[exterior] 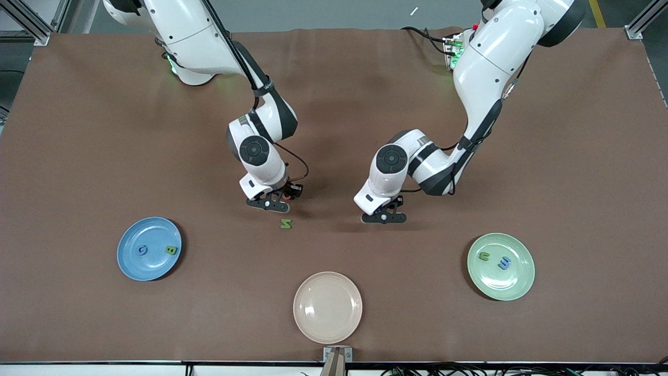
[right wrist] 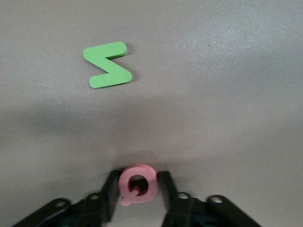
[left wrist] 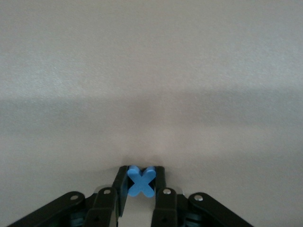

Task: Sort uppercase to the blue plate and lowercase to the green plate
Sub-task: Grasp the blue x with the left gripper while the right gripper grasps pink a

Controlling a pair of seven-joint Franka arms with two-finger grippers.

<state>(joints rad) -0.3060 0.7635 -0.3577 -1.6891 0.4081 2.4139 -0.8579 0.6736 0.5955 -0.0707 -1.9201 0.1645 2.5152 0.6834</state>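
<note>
My right gripper (exterior: pixel 269 204) (right wrist: pixel 138 174) is closing on the red Q (right wrist: pixel 138 185), low over the table's middle. The green N/Z (exterior: pixel 285 223) (right wrist: pixel 109 65) lies flat on the table just nearer the front camera than that gripper. My left gripper (exterior: pixel 383 216) (left wrist: pixel 141 170) is shut on the blue x (left wrist: pixel 141 181), low over the bare table. The blue plate (exterior: pixel 136 266) holds the blue G (exterior: pixel 142 250) and the green B (exterior: pixel 171 250). The green plate (exterior: pixel 509 284) holds the green u/n (exterior: pixel 485 256) and the blue m/w (exterior: pixel 504 262). The green b is not in view.
A cream plate (exterior: pixel 327 307) lies near the front edge, between the blue and green plates. The brown table cover (exterior: pixel 78 156) is bare around both arms but for the green N/Z.
</note>
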